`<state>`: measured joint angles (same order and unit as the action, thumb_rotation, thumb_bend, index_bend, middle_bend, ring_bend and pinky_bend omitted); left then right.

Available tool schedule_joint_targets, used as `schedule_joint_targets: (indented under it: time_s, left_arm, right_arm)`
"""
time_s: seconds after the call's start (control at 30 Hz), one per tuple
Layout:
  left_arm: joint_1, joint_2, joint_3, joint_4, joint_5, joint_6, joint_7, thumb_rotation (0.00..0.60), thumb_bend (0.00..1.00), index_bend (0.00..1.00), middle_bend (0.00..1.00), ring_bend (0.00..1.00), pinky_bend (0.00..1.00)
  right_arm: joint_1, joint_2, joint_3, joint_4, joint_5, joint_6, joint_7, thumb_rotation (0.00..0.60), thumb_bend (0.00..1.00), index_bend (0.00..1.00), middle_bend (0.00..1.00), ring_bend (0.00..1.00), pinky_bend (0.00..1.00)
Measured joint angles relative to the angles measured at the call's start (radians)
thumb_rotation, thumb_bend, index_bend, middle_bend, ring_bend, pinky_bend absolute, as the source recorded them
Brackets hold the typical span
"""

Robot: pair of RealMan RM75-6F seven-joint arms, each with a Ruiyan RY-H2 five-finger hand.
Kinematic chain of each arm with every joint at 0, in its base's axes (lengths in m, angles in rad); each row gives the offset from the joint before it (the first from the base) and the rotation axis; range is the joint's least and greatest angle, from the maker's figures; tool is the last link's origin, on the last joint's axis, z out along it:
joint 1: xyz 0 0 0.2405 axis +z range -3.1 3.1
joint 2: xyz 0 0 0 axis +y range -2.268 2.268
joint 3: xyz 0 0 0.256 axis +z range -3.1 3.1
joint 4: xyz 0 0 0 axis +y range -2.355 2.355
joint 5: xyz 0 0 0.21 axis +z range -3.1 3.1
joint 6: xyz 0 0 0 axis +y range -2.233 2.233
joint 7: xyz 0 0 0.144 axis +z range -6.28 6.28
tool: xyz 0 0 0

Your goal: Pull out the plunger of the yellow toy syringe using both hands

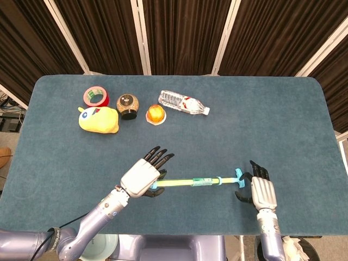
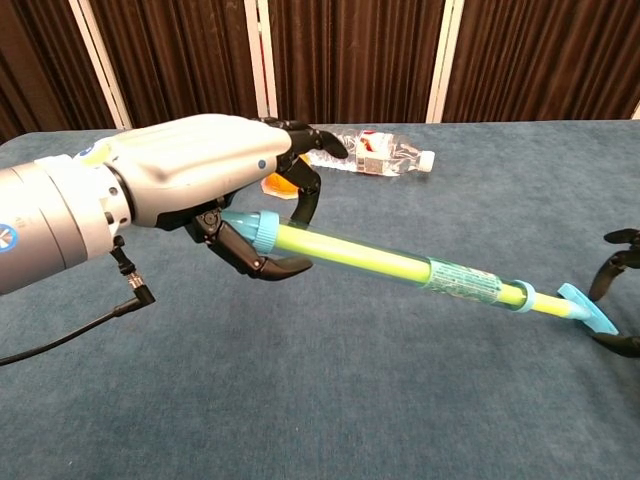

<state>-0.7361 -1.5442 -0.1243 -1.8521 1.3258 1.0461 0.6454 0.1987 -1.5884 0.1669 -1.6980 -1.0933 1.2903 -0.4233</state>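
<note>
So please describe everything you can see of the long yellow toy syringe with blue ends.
The yellow toy syringe is a long clear plastic tube with a yellow-green rod inside, a blue collar at one end and a blue T-handle at the other. The left hand holds the collar end raised; the right hand is open beside the handle.
</note>
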Motion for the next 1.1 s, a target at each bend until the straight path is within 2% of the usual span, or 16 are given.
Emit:
schedule_joint_targets:
  time_s: [0.37,1.1]
  left_arm:
    - [-0.01,0.005,0.003,-0.009,0.001,-0.002,-0.002,0.6,0.36,0.61,0.06,0.0,0.03]
    - [-0.029,0.017,-0.006,-0.026,-0.014,0.002,0.015,0.6,0.36,0.62,0.06,0.0,0.03]
  right_arm:
    - [0.03,-0.06,0.017,0.033,0.033,0.002,-0.018,0.6,0.3,0.46,0.07,0.0,0.0]
    - [0.05,-0.103,0.016,0.075,0.073,0.003,-0.013,0.6,0.44,0.55,0.11,0.0,0.0]
